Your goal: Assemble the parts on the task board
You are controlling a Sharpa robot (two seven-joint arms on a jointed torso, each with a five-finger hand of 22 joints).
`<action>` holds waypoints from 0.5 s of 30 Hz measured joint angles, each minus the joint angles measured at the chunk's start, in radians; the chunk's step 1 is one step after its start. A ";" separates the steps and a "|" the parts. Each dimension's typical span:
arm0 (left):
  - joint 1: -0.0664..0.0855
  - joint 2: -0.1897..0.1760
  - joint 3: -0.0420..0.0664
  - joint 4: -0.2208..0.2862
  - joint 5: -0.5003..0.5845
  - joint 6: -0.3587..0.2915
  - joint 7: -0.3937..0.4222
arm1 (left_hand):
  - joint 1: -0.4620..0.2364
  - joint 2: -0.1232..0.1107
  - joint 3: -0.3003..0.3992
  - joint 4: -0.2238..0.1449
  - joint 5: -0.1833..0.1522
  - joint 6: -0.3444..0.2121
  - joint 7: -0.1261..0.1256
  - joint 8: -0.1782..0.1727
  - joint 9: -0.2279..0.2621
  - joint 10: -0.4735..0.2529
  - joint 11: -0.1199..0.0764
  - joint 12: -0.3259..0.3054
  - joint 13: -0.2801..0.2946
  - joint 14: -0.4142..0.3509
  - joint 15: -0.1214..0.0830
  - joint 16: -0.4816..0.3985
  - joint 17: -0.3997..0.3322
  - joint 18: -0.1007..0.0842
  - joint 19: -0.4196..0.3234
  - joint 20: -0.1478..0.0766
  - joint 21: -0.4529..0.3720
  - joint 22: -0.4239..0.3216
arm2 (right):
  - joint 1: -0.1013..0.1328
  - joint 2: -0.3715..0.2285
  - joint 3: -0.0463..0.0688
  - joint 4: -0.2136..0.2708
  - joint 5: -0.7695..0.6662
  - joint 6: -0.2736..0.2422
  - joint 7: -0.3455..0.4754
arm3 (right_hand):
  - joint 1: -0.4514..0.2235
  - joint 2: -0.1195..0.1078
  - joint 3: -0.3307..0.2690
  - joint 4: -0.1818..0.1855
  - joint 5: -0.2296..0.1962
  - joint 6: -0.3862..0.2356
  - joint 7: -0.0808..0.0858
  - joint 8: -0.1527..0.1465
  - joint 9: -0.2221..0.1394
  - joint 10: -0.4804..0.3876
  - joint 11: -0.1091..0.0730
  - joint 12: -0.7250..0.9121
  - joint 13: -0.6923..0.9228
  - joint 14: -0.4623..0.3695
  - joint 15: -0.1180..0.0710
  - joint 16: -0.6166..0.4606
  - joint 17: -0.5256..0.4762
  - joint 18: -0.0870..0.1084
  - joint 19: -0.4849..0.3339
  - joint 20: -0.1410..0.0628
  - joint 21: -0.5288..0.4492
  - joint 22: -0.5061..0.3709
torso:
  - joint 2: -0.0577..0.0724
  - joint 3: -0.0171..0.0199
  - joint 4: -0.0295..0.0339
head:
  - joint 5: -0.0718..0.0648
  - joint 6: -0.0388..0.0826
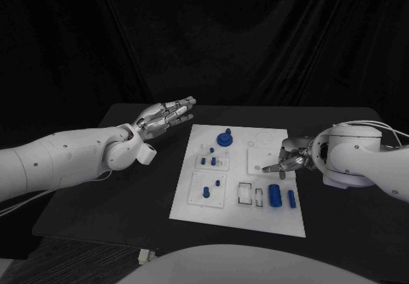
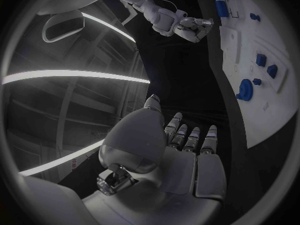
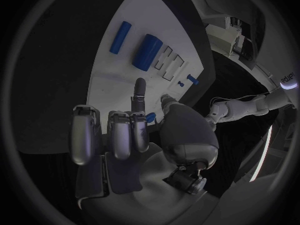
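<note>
My right hand hovers at the right edge of the white task board, well above its middle. In the right wrist view most fingers are curled in while one finger stretches toward the board, with a speck of blue just beside the thumb. I cannot tell whether I pinch a small part there or whether it lies on the board beneath. My left hand is off the board's far left corner, above the black table, fingers straight and lying side by side, holding nothing.

I judge assembly to be partly along. A blue gear stands near the board's far edge, small blue pegs sit in the left-hand blocks, and a thick blue cylinder and a slimmer blue rod lie near the right front, beside open rectangular slots.

The next move calls for a fine placement or pick by my right hand near mid-board, so I must lower straight and keep the curled fingers clear of the loose cylinder.

The table is matte black. Dark curtains hang behind.
</note>
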 measured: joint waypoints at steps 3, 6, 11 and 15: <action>0.000 0.001 0.000 0.000 0.000 0.000 0.000 | 0.000 0.000 0.000 0.000 0.000 0.000 0.000 0.000 0.000 0.000 0.006 0.000 0.000 0.000 0.000 0.000 0.000 0.000 0.000 0.000 0.000 -0.001 | -0.009 0.004 0.000 -0.003 0.009 0.000 -0.012 | 0.005 0.002 -0.001 0.001 -0.012 -0.008 -0.008 0.037 0.077 -0.001 -0.004 0.000 0.000 -0.003 -0.006 0.000 0.000 0.000 0.000 -0.003 0.000 0.000 | 0.000 -0.0001 0.0000 | -0.001 0.000; 0.000 0.001 0.000 -0.001 0.000 0.001 0.000 | 0.000 0.000 0.000 0.000 0.000 0.000 0.000 0.000 0.000 0.000 0.006 0.000 0.000 0.000 0.000 0.000 0.000 0.000 0.000 0.000 0.000 -0.004 | -0.016 0.008 0.000 -0.007 0.015 0.002 -0.022 | 0.005 0.002 -0.008 0.004 -0.020 -0.022 -0.010 0.052 0.120 -0.001 -0.004 0.000 0.000 -0.003 -0.006 0.000 0.000 0.000 -0.003 -0.007 0.000 0.001 | 0.000 -0.0001 0.0000 | -0.001 0.000; -0.001 0.001 0.000 -0.001 0.000 0.001 0.000 | 0.000 0.000 0.000 0.000 0.000 0.000 0.000 0.000 0.000 0.000 0.006 0.000 0.000 0.000 0.000 0.000 0.000 0.000 0.000 0.000 0.000 -0.004 | -0.024 0.013 0.000 -0.014 0.022 0.011 -0.034 | 0.005 0.002 -0.011 0.006 -0.030 -0.042 -0.008 0.052 0.144 -0.001 -0.004 0.000 0.000 -0.003 -0.006 0.000 0.000 0.000 -0.003 -0.007 0.000 0.001 | 0.000 -0.0001 -0.0003 | 0.000 0.000; -0.001 0.000 0.000 -0.001 0.000 0.001 0.000 | 0.000 0.000 0.000 0.000 0.000 0.000 0.000 0.000 0.000 0.000 0.006 0.000 0.000 0.000 0.000 0.000 0.000 0.000 0.000 0.000 0.000 -0.004 | -0.028 0.016 0.000 -0.019 0.025 0.022 -0.041 | 0.005 0.002 -0.014 0.003 -0.030 -0.052 -0.005 0.051 0.149 -0.001 -0.004 0.000 0.000 -0.003 -0.006 0.000 0.000 0.000 -0.003 -0.007 0.000 0.001 | 0.000 -0.0001 -0.0004 | 0.000 0.000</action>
